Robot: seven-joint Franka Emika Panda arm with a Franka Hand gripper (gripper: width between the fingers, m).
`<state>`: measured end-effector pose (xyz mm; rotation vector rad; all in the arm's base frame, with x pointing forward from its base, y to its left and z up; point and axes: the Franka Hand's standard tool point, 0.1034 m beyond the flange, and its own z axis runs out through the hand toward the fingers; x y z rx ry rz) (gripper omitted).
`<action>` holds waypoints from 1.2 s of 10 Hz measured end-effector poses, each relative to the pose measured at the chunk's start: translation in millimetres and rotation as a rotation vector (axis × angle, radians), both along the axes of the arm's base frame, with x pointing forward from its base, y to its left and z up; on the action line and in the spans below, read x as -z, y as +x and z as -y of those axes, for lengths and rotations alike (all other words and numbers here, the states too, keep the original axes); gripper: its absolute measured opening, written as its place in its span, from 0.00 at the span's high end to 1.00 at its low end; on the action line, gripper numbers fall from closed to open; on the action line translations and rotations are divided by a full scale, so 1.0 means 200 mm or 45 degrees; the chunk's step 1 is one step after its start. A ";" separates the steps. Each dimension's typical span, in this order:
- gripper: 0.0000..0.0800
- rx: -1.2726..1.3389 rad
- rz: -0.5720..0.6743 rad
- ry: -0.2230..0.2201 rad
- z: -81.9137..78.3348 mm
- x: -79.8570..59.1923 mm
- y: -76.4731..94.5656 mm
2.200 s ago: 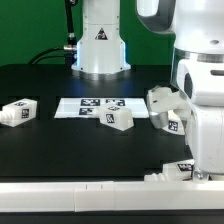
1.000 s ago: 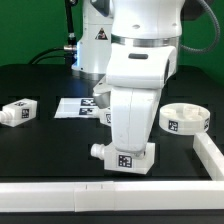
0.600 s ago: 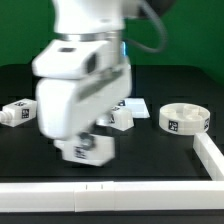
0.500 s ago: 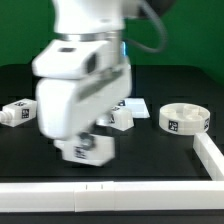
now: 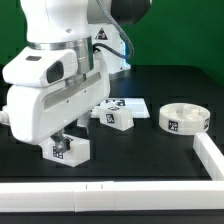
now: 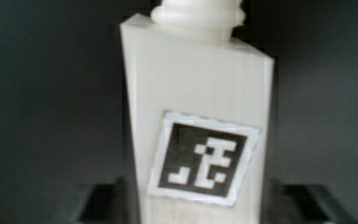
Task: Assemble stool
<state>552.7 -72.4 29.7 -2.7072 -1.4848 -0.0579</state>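
Observation:
My gripper (image 5: 66,138) is shut on a white stool leg (image 5: 69,149) and holds it resting on the black table at the exterior view's front left. In the wrist view the leg (image 6: 194,90) fills the frame, its square tag facing the camera and its peg end away from me. The dark fingers (image 6: 105,200) stand at both its sides. A second leg (image 5: 115,118) lies mid-table. The round seat (image 5: 185,120) lies at the exterior view's right. Any other leg is hidden behind my arm.
The marker board (image 5: 128,104) lies behind the second leg. A long white L-shaped rail (image 5: 120,191) runs along the front edge and up the exterior view's right side (image 5: 209,150). The arm's base stands at the back.
My gripper has carried the leg from the front right toward the exterior view's left. The seat and the second leg have not moved over the last second.

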 end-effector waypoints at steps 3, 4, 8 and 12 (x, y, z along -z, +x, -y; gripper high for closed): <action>0.21 -0.022 0.031 -0.022 -0.06 -0.15 0.05; 0.21 0.012 0.050 -0.029 -0.12 -0.23 0.05; 0.19 0.203 0.102 0.000 -0.53 -0.16 -0.13; 0.19 0.372 0.080 0.012 -0.58 -0.15 -0.19</action>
